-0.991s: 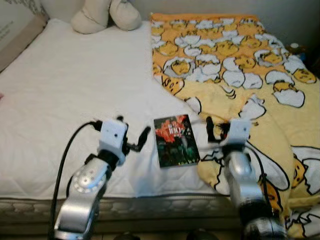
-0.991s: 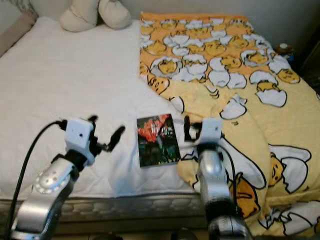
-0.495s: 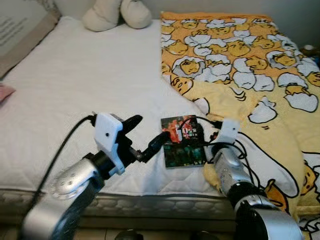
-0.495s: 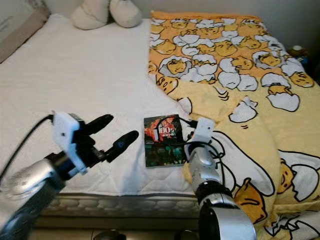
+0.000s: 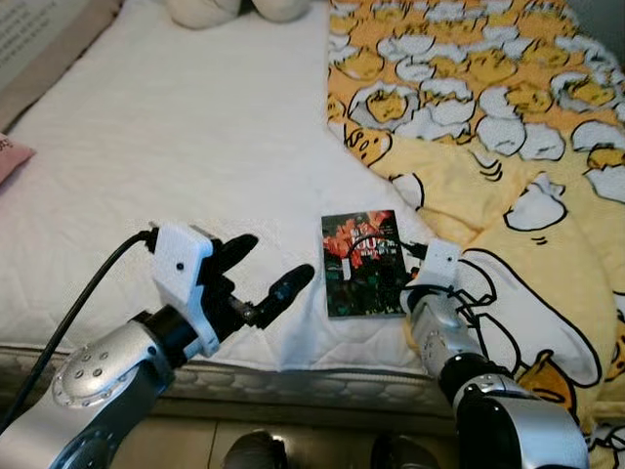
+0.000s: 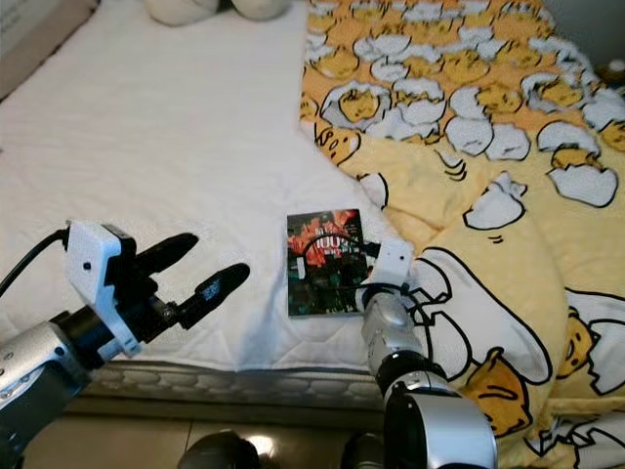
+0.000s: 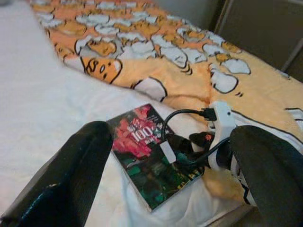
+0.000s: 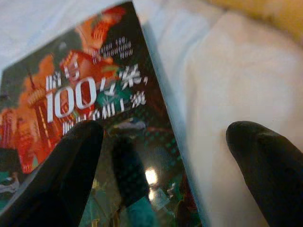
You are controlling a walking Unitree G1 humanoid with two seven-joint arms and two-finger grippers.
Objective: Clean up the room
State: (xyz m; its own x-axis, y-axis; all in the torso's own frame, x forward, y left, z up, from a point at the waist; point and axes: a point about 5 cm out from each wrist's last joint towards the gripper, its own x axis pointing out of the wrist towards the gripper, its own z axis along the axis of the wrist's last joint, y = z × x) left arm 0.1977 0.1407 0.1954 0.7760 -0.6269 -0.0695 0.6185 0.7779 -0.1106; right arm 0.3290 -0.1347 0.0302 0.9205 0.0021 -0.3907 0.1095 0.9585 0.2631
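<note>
Two grippers flank the book (image 5: 362, 264): right gripper (image 8: 161, 142), spread wide, straddles its right edge; left gripper (image 5: 264, 278), also spread, hovers farther left.

The book (image 5: 361, 264) has a dark cover with red and green artwork and white lettering. The bed (image 5: 176, 127) sheet is white and quilted. The blanket (image 5: 508, 127) is yellow-orange, patterned with white eggshells and yellow yolk characters.
</note>
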